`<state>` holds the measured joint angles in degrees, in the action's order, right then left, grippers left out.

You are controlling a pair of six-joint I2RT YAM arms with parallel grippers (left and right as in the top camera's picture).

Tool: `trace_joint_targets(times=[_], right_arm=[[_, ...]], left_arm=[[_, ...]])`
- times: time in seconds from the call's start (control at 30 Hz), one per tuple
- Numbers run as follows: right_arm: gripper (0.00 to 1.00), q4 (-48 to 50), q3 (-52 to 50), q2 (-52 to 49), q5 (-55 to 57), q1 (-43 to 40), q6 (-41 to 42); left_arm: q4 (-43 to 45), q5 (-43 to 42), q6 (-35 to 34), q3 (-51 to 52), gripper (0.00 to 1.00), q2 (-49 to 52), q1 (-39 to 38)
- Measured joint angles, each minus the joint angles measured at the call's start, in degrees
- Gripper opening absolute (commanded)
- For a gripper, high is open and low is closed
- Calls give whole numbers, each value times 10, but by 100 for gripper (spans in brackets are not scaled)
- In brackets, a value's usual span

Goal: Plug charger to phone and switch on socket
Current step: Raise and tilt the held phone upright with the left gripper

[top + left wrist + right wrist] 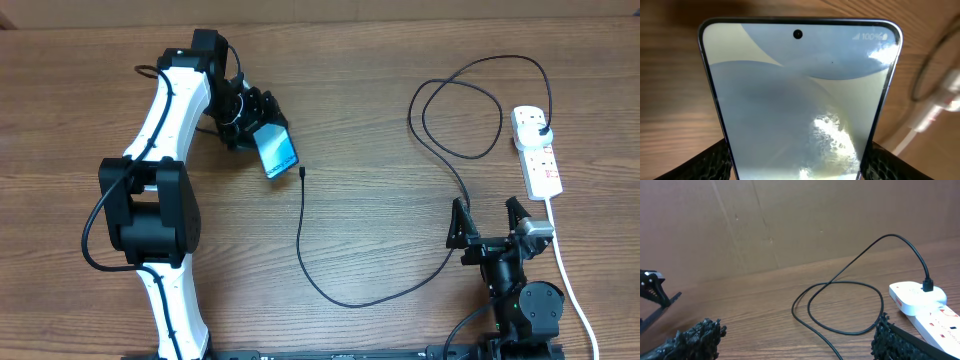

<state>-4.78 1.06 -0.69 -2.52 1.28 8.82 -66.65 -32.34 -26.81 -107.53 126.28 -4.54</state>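
Note:
The phone (276, 152), its pale blue-white screen lit, is tilted up off the table at the upper left. My left gripper (258, 128) is shut on it. In the left wrist view the phone (800, 100) fills the frame, with a black finger against each long edge at the bottom. The charger (302, 230) runs from its connector tip (302, 172), just right of the phone, in loops to its black plug (541, 131) in the socket (540, 158). My right gripper (490, 218) stands open near the table's front right. The cable (850, 285) lies beyond its fingers, untouched.
The socket's white cord (568, 275) trails toward the front edge, just right of my right arm. A brown cardboard wall (765, 220) stands behind the table in the right wrist view. The socket (927, 305) lies close to the right finger.

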Motion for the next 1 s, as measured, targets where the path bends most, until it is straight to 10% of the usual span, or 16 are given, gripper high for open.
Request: trace_joint_targets(times=[1.0], right_arm=[[100,0,0,0,0,0,0]], left_arm=[[-33,-367,-294,-1,66,0,0]])
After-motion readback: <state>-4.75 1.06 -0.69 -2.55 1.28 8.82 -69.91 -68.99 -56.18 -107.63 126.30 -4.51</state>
